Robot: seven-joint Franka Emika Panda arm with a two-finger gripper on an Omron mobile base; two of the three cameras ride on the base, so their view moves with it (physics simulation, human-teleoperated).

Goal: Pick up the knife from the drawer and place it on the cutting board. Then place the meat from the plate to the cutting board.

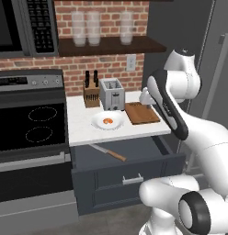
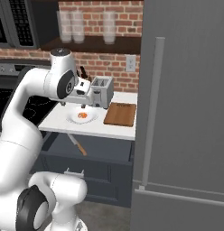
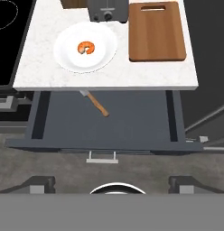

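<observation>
both tool (image 3: 112,182) fingers wide — empty

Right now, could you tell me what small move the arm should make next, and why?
Probably lower the open jaws toward the knife. It lies loose in the open drawer, its blade partly under the counter edge and its brown handle exposed, while the cutting board is bare and the meat sits on the plate.

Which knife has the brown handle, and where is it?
The knife lying flat in the open drawer; the knives in the knife block stand upright and have black handles.
</observation>
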